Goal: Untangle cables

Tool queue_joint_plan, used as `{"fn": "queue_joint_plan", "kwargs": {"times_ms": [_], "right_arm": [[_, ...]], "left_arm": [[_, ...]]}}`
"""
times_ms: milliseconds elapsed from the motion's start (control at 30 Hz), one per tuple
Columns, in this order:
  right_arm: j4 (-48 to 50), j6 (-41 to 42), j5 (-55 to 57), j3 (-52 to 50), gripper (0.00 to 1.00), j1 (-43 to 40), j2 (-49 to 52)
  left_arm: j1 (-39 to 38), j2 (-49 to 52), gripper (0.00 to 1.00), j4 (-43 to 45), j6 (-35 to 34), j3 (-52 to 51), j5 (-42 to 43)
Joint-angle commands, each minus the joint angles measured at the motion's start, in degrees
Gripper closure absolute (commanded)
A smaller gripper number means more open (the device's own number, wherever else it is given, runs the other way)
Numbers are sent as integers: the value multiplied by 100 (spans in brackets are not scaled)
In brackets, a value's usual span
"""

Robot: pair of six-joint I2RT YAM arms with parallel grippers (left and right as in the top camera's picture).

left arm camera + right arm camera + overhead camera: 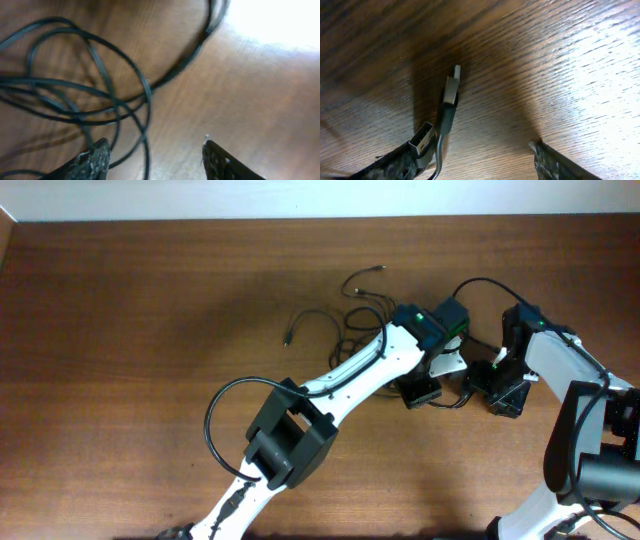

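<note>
- We see a brown wooden surface (150, 330) with fine grain.
- The thin black cables (345, 320) lie in bendy loops on the far side, right of middle.
- Our left end effector (155, 159) is open above several cable loops, likely to pinch one.
- Our right end effector (480, 157) is open, empty, beside flat silver plugs (451, 87).

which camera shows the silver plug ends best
Right wrist: two silver plugs sit close and sharp on the wood. Overhead shows the cables only as thin tangled lines; left wrist shows their loops, no plugs.
</note>
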Motion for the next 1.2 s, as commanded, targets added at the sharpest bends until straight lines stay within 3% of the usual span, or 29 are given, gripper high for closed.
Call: {"fn": "queue_joint_plan", "kwargs": {"times_ms": [0,233,267,300,333,533,700,967,1067,1167], "right_arm": [[398,-214,52,-643,26,-186,922],[400,-214,55,-643,26,-186,922],[400,-214,52,-643,26,-186,922],[400,-214,55,-643,26,-186,922],[400,-214,55,-643,26,-186,922],[402,-216,63,-643,27,-186,922],[402,-216,85,-643,40,-186,922],[402,-216,87,-643,41,-186,922],[402,-216,92,-643,41,-186,922],[400,-219,107,-643,41,-186,922]], "left_arm": [[28,-2,41,173,-306,-109,-481],[33,0,44,505,-306,-621,-476],[33,-2,49,527,-306,-649,-481],[33,0,78,540,-304,-654,-483],[55,-2,100,555,-306,-654,-494],[295,-319,100,496,-608,-365,-645],[599,-970,100,520,-610,-205,-619],[1255,-1665,100,590,-1080,-203,-542],[1602,-1816,100,686,-1563,-203,-501],[2050,-1838,100,627,-2564,-205,-501]]}}
